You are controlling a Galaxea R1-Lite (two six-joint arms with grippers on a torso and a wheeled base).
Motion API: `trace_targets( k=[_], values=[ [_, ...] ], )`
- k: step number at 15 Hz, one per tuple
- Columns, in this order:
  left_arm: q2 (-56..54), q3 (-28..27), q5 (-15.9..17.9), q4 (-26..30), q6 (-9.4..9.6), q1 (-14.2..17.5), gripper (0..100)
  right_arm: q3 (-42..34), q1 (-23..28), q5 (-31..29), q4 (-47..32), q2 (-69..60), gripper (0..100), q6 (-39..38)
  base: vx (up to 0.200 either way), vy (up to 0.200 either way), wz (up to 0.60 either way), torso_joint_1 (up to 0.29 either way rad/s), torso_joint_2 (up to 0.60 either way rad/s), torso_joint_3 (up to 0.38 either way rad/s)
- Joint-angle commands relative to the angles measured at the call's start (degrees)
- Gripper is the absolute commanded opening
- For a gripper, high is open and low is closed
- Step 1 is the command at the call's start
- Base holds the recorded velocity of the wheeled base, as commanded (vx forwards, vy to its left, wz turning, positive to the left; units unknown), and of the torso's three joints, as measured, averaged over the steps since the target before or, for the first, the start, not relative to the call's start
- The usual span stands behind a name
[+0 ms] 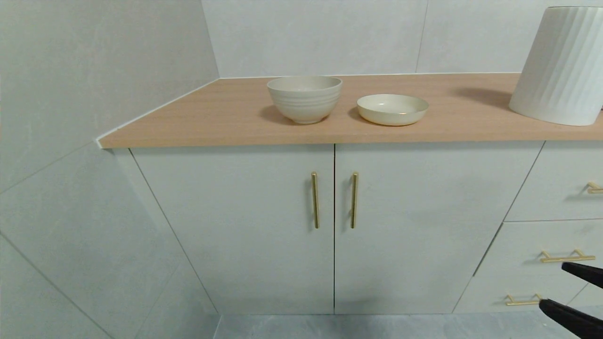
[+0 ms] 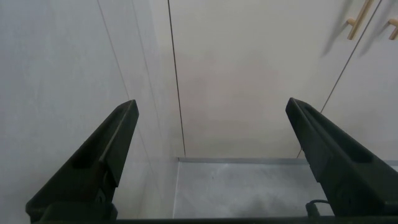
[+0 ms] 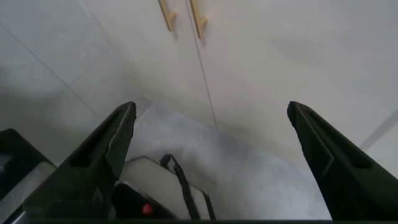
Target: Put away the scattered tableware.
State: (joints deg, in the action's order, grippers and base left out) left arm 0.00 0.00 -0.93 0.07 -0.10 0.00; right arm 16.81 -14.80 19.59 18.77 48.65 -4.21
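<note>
A deep ribbed cream bowl (image 1: 305,99) stands upright on the wooden countertop (image 1: 226,117). Just to its right sits a shallow cream dish (image 1: 392,109), apart from it. My right gripper (image 1: 552,285) hangs low at the right, in front of the drawers, well below the counter; it is open and holds nothing. In its wrist view the right gripper (image 3: 211,112) faces the cabinet doors and the floor. My left gripper (image 2: 211,109) is open and holds nothing too, pointing at the lower cabinet front near the wall corner.
Under the counter are two shut cabinet doors with gold bar handles (image 1: 314,200) (image 1: 354,200). Drawers with gold handles (image 1: 566,257) lie to the right. A tall white ribbed container (image 1: 563,66) stands at the counter's right end. A tiled wall (image 1: 70,141) closes the left side.
</note>
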Motion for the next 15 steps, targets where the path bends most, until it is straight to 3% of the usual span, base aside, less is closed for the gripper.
trace_targets(
  k=[1, 9, 15],
  values=[
    [0.09, 0.00, -0.04, 0.01, 0.01, 0.00, 100, 2.00, -2.60, 0.01, 8.47, 16.12, 100, -0.10, 0.000, 0.000, 0.00, 0.000, 0.00, 0.000],
    [0.09, 0.00, -0.04, 0.01, 0.01, 0.00, 100, 16.85, -11.83, 0.01, 15.24, 37.48, 100, -3.70, 0.000, 0.000, 0.00, 0.000, 0.00, 0.000],
    [0.09, 0.00, -0.04, 0.01, 0.10, 0.00, 100, 28.89, -15.61, 0.10, 15.50, 49.61, 100, -4.67, 0.000, 0.000, 0.00, 0.000, 0.00, 0.000]
  ],
)
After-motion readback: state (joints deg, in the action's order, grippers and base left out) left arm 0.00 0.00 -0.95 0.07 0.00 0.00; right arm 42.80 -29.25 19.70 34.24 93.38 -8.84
